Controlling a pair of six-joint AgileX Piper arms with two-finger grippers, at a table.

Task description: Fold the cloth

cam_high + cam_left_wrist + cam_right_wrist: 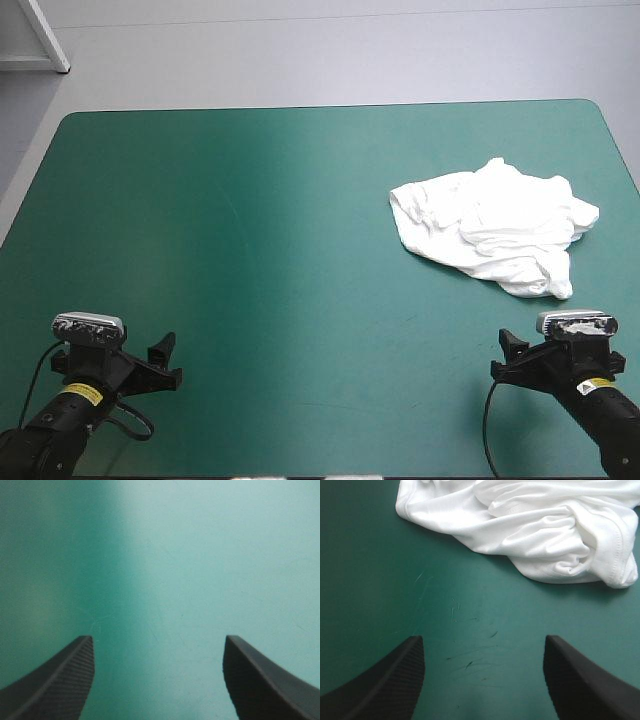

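Toward the table's far right, well ahead of the right gripper (482,637), the T-shirt (495,225) lies as a crumpled white heap on the teal-green cover (250,230), not yet spread. Fabric looks like thin knit cotton: soft, limp and light, w/ rounded creases and layers bunched over each other. Stitched hems show along the edge nearest that gripper. Judging by that, it'll prob. drape and sag when lifted, won't hold a shape, and may drag on the cover rather than slide clean. Best hold is prob. a hemmed edge or the corner lobe at the heap's near side, pinching one layer if poss.; a grab mid-heap would likely take several layers at once. Jaws of the right gripper stand wide apart, nothing between them. At the near left the left gripper (159,639) sits well apart from the T-shirt, jaws also spread, over bare cover. Cover itself is smooth and matte, w/ faint scuffs.
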